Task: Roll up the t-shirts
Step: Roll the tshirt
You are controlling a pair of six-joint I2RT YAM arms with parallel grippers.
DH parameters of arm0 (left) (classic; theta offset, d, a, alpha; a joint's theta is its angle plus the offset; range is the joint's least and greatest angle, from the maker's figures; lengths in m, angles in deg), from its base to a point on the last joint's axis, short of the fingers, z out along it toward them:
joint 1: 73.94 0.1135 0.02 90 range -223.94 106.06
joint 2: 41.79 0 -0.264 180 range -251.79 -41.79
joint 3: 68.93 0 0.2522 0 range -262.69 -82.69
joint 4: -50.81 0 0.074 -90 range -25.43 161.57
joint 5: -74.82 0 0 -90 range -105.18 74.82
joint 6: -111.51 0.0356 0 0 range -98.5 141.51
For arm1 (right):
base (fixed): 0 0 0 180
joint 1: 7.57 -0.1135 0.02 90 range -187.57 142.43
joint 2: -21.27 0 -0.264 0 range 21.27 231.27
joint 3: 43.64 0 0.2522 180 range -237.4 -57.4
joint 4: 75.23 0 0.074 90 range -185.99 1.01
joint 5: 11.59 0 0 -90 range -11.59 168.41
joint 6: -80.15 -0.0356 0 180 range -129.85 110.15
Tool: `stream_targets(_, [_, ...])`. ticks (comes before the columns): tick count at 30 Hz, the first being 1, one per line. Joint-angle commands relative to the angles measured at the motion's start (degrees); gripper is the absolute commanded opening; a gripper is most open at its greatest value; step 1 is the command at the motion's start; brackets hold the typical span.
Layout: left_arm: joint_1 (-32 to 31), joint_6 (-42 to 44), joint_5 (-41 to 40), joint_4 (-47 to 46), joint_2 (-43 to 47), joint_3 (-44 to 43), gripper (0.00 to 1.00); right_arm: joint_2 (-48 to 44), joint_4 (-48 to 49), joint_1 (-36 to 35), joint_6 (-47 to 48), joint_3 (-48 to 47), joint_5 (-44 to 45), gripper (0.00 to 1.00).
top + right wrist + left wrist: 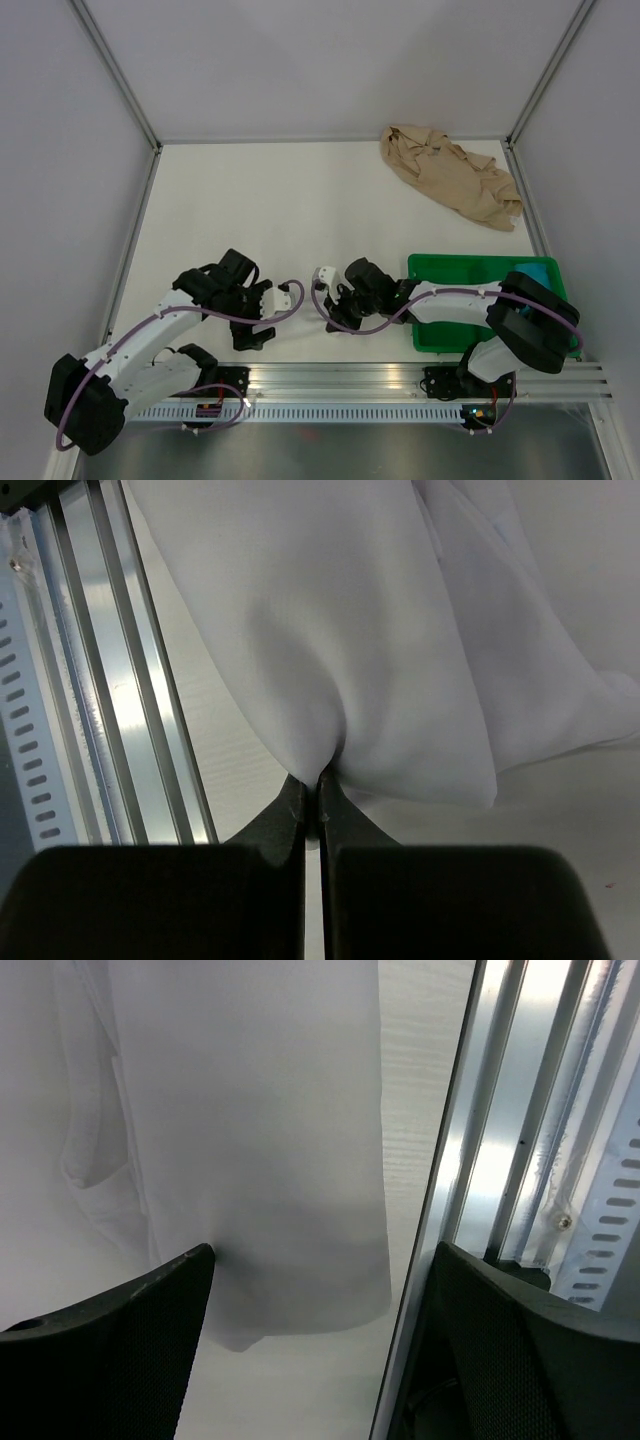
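The white t-shirt lies on the white table by the near rail; in the top view it barely shows against the table. My right gripper is shut on a fold of it, and the cloth bunches up from the pinch. It sits left of the green tray in the top view. My left gripper is open over the shirt's lower corner, with its left finger at the cloth's edge; in the top view it is near the rail. The tan t-shirt lies crumpled at the back right.
A green plastic tray stands at the near right, under the right arm. The aluminium rail runs along the near edge, close to both grippers; it also shows in the wrist views. Frame posts stand at the back corners.
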Motion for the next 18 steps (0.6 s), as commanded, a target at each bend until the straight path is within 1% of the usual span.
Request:
stream_targets(1, [-0.9, -2.4, -4.8, -5.2, 0.1, 1.6, 0.95, 0.9, 3.9, 1.2, -1.8, -1.4, -3.9, 0.0])
stream_targets(7, [-2.8, -0.4, -7.1, -9.1, -0.1, 5.9, 0.94, 1.7, 4.1, 3.1, -2.2, -1.5, -4.8, 0.0])
stream_targets(9, [-3.1, -0.5, -9.0, -10.1, 0.2, 7.8, 0.88, 1.6, 4.2, 3.2, -2.1, -0.9, -5.0, 0.01])
stream_targets(10, [-3.1, -0.7, -9.9, -11.6, 0.6, 8.2, 0.82, 1.5, 4.1, 3.2, -2.1, -0.9, -5.0, 0.0])
stream_targets(11, [-3.1, -0.8, -11.5, -12.5, 1.3, 9.0, 0.66, 1.4, 4.0, 3.1, -2.0, -0.8, -5.0, 0.0])
stream_targets(13, [-3.1, -1.1, -13.1, -14.0, 1.8, 9.4, 0.49, 1.2, 2.9, 3.2, -1.4, -1.4, -4.5, 0.0])
stream_targets(14, [-3.1, -0.7, -13.1, -14.0, 2.0, 9.2, 0.39, 1.4, 1.9, 3.2, -0.9, -1.8, -4.2, 0.0])
stream_targets(15, [-3.1, -0.4, -13.3, -14.0, 2.0, 8.9, 0.31, 1.4, -0.4, 3.1, -0.2, -2.2, -3.9, 0.0])
stream_targets(16, [-3.1, -0.1, -13.3, -13.9, 2.0, 8.7, 0.26, 1.4, -1.9, 3.1, 0.5, -2.7, -3.9, 0.0])
stream_targets(17, [-3.0, 1.1, -13.3, -13.0, 2.1, 8.1, 0.12, 1.2, -3.3, 3.1, 2.7, -3.5, -3.9, 0.0])
stream_targets(18, [-2.9, 1.9, -13.2, -12.0, 2.1, 7.7, 0.09, 0.4, -6.2, 3.2, 3.7, -3.8, -4.6, 0.0])
